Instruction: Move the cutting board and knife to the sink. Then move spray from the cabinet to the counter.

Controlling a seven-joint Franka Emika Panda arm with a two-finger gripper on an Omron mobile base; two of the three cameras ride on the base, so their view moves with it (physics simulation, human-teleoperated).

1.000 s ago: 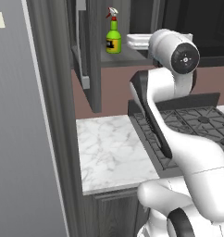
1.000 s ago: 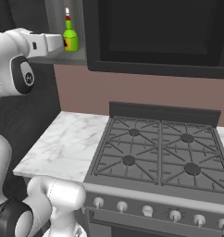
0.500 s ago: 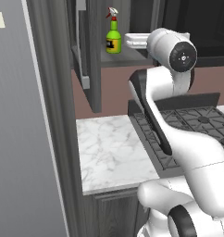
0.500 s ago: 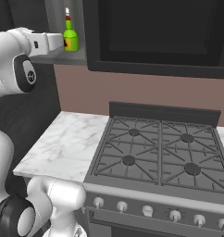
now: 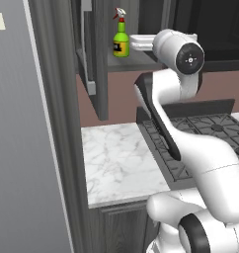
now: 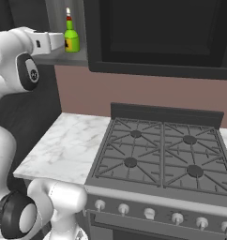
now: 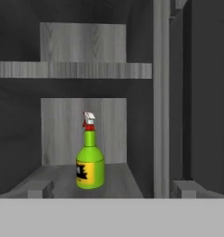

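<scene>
Spray (image 7: 90, 163) stands upright on the cabinet (image 5: 99, 59) floor, long axis vertical, red-and-white nozzle at the top. In the hand view the nozzle tip faces left and the black label sits on the bottle's left-front side. Count: one spray bottle, one tool, one cabinet door (image 5: 87, 49) swung open.

Tool (image 7: 111, 190) is level with the bottle's body and aimed straight into the cabinet. The two finger tips (image 7: 39, 190) show at the bottom of the hand view, wide apart, one on each side of the bottle. The bottle stands ahead of the tool, roughly centred between the tips, slightly towards the left one, and no contact is visible.

Hand view adds what the base views lack: an inner shelf (image 7: 72, 70) above the bottle and the pale back wall behind it.

Left base view shows the spray (image 5: 121, 41) just beyond the end of the white hand, and the marble bench (image 5: 121, 163) well below the tool. Right base view shows the spray (image 6: 71, 37) beside the hand and, below, a stovetop (image 6: 157, 157) with four burners next to the bench (image 6: 64, 147).
</scene>
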